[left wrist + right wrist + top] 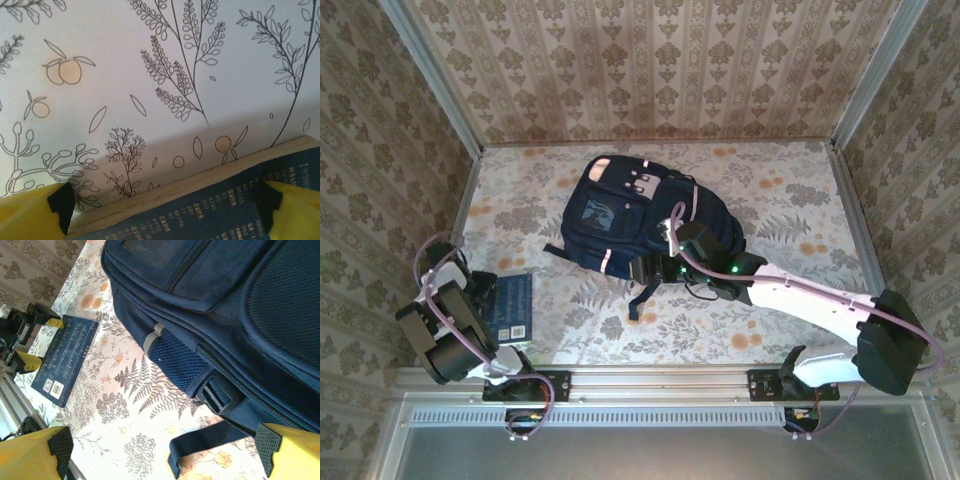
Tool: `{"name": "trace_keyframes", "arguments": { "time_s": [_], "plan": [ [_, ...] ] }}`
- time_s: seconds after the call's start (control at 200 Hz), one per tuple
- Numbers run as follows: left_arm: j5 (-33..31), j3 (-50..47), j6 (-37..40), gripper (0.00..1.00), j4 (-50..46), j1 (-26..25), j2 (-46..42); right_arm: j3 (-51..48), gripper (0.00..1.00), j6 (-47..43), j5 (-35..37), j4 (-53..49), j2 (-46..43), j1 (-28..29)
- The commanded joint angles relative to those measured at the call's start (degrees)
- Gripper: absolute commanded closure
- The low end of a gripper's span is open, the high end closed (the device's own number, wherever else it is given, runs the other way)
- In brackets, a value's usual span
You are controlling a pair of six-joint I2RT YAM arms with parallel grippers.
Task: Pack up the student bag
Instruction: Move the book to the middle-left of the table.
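Hovering at the near right side of the student bag (630,215), the right gripper (165,447) has its jaws spread wide and grasps nothing. The bag lies flat in the middle of the table (790,200), toward the far side, with its front pocket facing up.

At the near left, the left gripper (165,207) is also released. Its 2 fingers straddle the pale page edge of a dark blue book (210,212) that lies flat on the patterned cloth.

Several things could go wrong from here:

- **Book grip:** The book is thin and flat, so closing on it may catch only the cover or a few pages. It would then fan open or slide away.
- **Cloth:** A low approach could scrape or bunch the cloth.
- **Bag opening:** The bag's zips look shut from these views, so I judge there is no opening yet for the book. Soft fabric may bunch instead of parting.
- **Strap:** The loose strap (200,445) lies just beside the right fingers. It could snag and drag the whole bag.
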Motion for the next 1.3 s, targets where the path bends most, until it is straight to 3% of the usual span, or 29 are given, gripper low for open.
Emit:
{"name": "trace_keyframes", "arguments": {
  "time_s": [0.0, 0.29, 0.43, 0.655, 0.99, 1.295],
  "plan": [
    [11.8, -5.6, -4.3, 0.04, 3.5, -3.9, 1.3, 3.5, 0.04, -1.0, -3.6, 0.1, 3.1, 0.9],
    [20.6, -15.5, -11.8, 0.03, 8.2, -12.0, -8.9, 19.9, 0.05, -3.8, -12.4, -9.8, 21.8, 5.8],
    [21.1, -17.9, -16.1, 0.02, 8.6, -18.3, -15.0, 28.3, 0.05, -1.9, -17.2, -11.6, 31.7, 8.4],
    [23.5, -19.9, -19.8, 0.01, 7.8, -23.6, -21.7, 38.5, 0.07, 2.1, -19.6, -13.5, 43.8, 7.9],
    [31.0, -28.0, -18.7, 0.03, 11.5, -27.6, -33.4, 43.8, 0.10, 4.5, -20.6, -14.7, 51.4, 5.6],
    [36.5, -29.0, -16.0, 0.14, 13.0, -27.6, -43.1, 40.2, 0.18, 5.4, -19.2, -13.2, 52.7, 5.1]
  ]
}}
